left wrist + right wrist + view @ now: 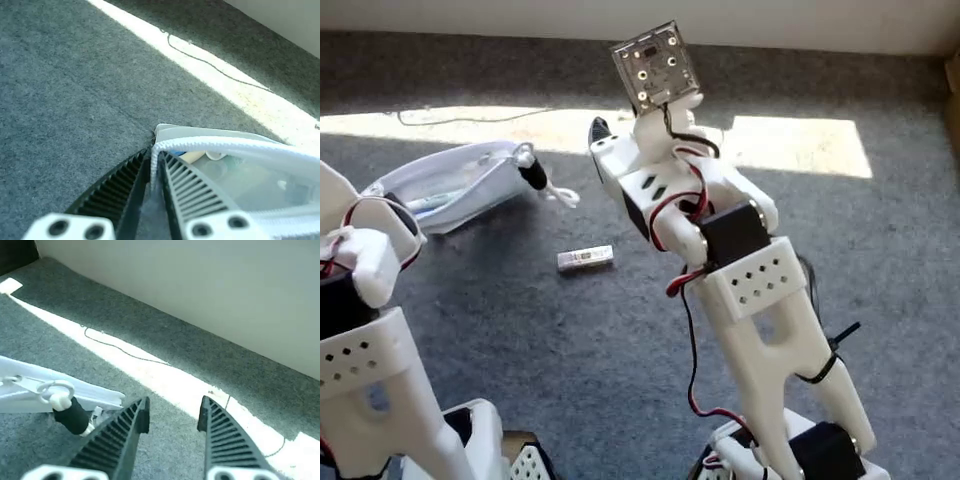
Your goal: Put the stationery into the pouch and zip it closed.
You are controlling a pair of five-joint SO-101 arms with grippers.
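Observation:
A clear pouch [450, 185] hangs above the grey carpet at the left, with some stationery inside it. My left gripper [154, 162] is shut on the pouch's white zipper edge [235, 147] at its end. The zipper's black pull [72, 416] with its white ring [55, 388] sticks out at the pouch's other end [532, 172]. My right gripper [172, 415] stands open just beside that pull, not touching it, and its dark tip [599, 130] points toward the wall. A small white stationery piece [585, 258] lies loose on the carpet in front of the pouch.
A thin cable [125, 351] runs across the sunlit strip of carpet [790, 145] near the wall [200, 290]. The right arm's white body [720, 240] stands over the middle of the carpet.

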